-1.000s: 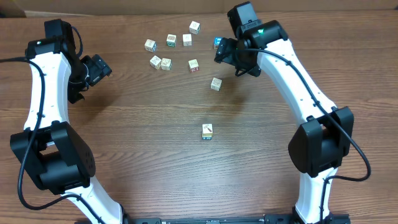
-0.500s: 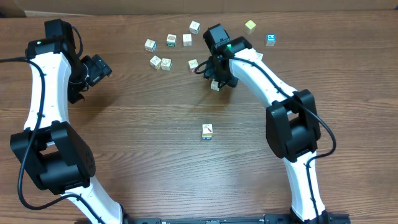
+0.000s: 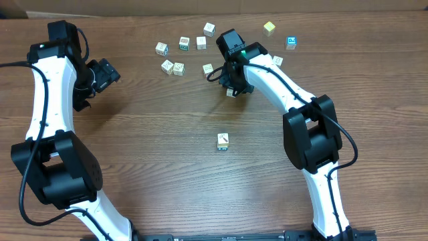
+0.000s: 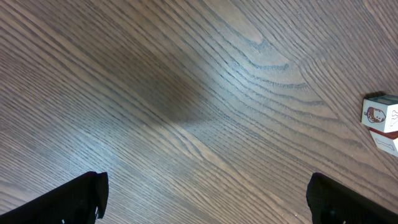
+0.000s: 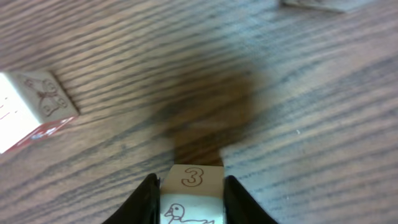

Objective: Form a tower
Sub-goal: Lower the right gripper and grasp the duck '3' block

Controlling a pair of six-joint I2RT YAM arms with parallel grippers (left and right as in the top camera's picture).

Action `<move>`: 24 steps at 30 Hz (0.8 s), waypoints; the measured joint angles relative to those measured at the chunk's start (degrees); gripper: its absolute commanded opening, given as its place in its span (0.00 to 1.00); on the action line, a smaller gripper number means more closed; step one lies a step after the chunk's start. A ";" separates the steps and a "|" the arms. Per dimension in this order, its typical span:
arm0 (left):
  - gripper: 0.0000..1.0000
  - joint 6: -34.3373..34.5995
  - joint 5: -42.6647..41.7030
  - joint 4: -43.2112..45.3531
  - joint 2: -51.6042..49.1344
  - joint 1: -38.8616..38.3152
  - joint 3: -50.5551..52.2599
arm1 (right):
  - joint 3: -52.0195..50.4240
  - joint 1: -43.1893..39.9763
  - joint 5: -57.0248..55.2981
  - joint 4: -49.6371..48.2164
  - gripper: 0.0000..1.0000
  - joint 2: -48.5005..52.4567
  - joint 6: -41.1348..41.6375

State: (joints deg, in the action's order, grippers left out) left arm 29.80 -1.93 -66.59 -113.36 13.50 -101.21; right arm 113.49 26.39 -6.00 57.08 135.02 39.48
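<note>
1. Tower stands alone at frame centre, open worktop all round it.
2. Right gripper, upper centre, is clenched on a numbered cube, loose cubes near.
3. Left gripper, upper left, gapes wide, holding nothing.

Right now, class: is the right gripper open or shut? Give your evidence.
Shut on the numbered cube: in the right wrist view, the fingers of the right gripper press both its sides.
</note>
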 measured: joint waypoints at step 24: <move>1.00 0.00 0.00 0.00 0.00 0.00 0.00 | 0.15 0.00 -0.02 5.66 0.19 0.44 -0.28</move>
State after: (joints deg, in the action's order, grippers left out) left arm 29.80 -1.93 -66.59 -113.36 13.50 -101.21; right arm 113.65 26.39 -6.02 62.74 135.46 39.20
